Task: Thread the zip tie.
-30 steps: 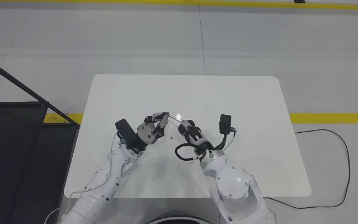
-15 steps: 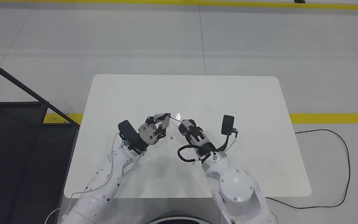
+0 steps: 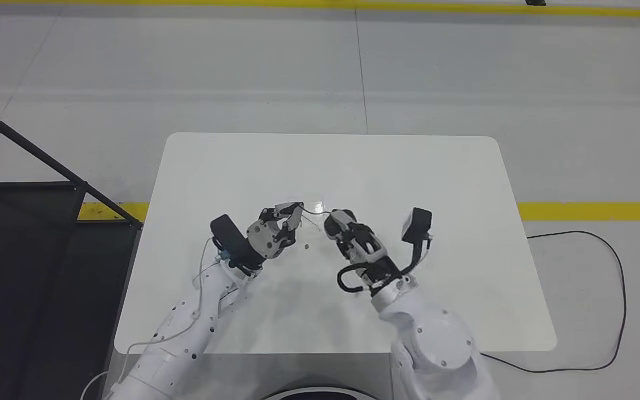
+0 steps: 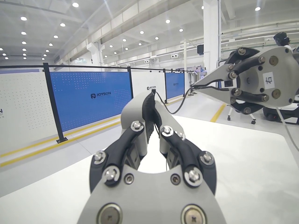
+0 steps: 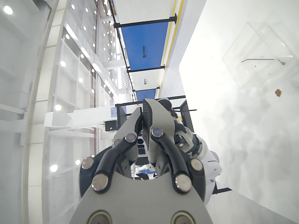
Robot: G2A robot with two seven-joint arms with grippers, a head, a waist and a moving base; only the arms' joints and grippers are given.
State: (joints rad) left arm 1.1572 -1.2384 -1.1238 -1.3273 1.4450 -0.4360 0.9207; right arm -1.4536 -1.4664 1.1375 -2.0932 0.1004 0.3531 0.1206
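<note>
A thin black zip tie point(image 4: 173, 112) hangs in a slack loop between the two grippers, above the white table point(image 3: 420, 170). My left gripper point(image 4: 153, 94) is shut on one end of it, which pokes out just past the fingertips. Across from it, my right gripper point(image 4: 195, 86) is shut on the other end, its tips pointing at the left gripper. From above, the left gripper point(image 3: 293, 210) and the right gripper point(image 3: 326, 218) stand tip to tip near the table's middle, with the zip tie point(image 3: 310, 211) as a fine line between them. In its own view the right gripper point(image 5: 143, 108) has its pads pressed together.
A clear plastic box point(image 5: 257, 47) lies on the table past the right gripper, with a thin dark strand point(image 5: 257, 59) showing in it. A small brown speck point(image 5: 278, 92) sits beside it. The table's far and right parts are bare white surface.
The right arm has swung rightward and its wrist has turned, with the gripper staying near the left one. The left arm has hardly moved.
</note>
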